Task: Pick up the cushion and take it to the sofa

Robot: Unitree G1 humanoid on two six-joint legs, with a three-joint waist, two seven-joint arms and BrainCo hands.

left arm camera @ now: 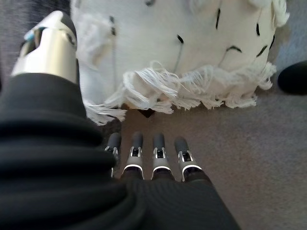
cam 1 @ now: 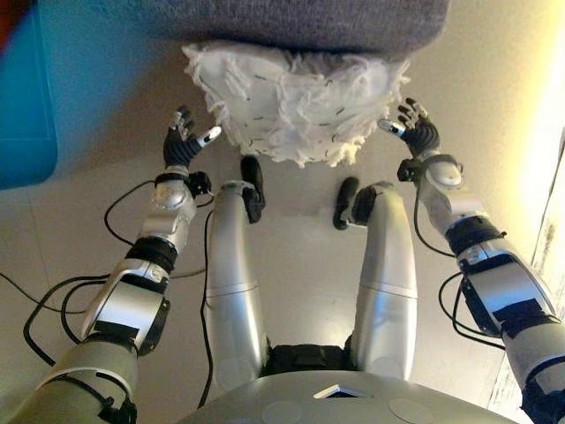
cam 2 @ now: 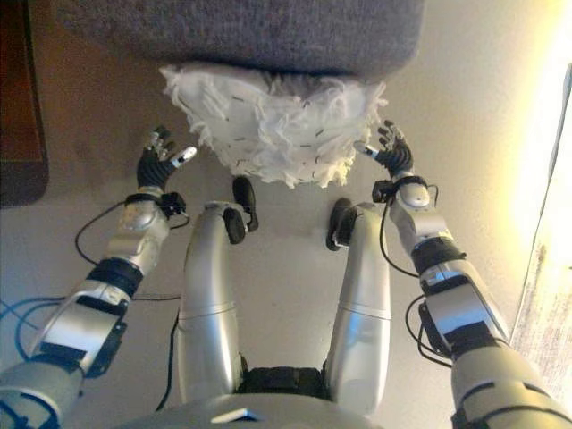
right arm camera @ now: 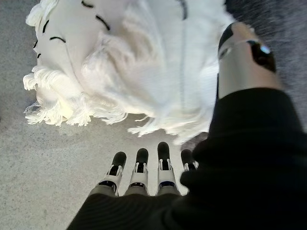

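Observation:
A white fringed cushion (cam 1: 296, 102) with small dark stitches leans against the front of the grey sofa (cam 1: 318, 22), its lower edge over the floor. My left hand (cam 1: 183, 141) hangs just left of the cushion with its fingers (left arm camera: 144, 153) straight, apart from the fringe (left arm camera: 182, 91). On the cushion's right, my right hand (cam 1: 415, 128) is likewise open, its fingers (right arm camera: 144, 167) straight and its thumb (right arm camera: 242, 52) close beside the white cover (right arm camera: 144, 62). Neither hand holds anything.
A dark, round-cornered object stands on the floor at the left. Beige floor (cam 1: 305, 283) stretches in front of the sofa. A pale wall or board edge (cam 1: 543, 238) runs along the right side.

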